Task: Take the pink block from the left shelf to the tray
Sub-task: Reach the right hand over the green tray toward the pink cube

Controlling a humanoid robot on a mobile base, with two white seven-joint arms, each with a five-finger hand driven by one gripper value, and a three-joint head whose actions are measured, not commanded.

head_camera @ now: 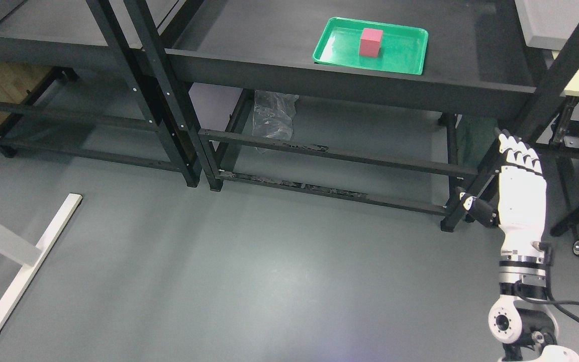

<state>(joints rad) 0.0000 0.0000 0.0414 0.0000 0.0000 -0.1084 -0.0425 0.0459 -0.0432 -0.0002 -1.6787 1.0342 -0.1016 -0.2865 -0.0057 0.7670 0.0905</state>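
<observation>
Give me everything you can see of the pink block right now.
The pink block is a small matte cube, solid pink with no markings visible, edges crisp and undamaged as far as the view shows. It sits flat and upright inside the green tray, a little right of the tray's middle, clear of the rim. The tray rests on the dark shelf. Nothing else touches the block; the right hand is far off, low at the picture's right.

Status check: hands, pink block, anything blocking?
Right hand open, empty, low beside shelf leg. Left hand out of view. Pink block upright in green tray. Nothing in the way.
</observation>
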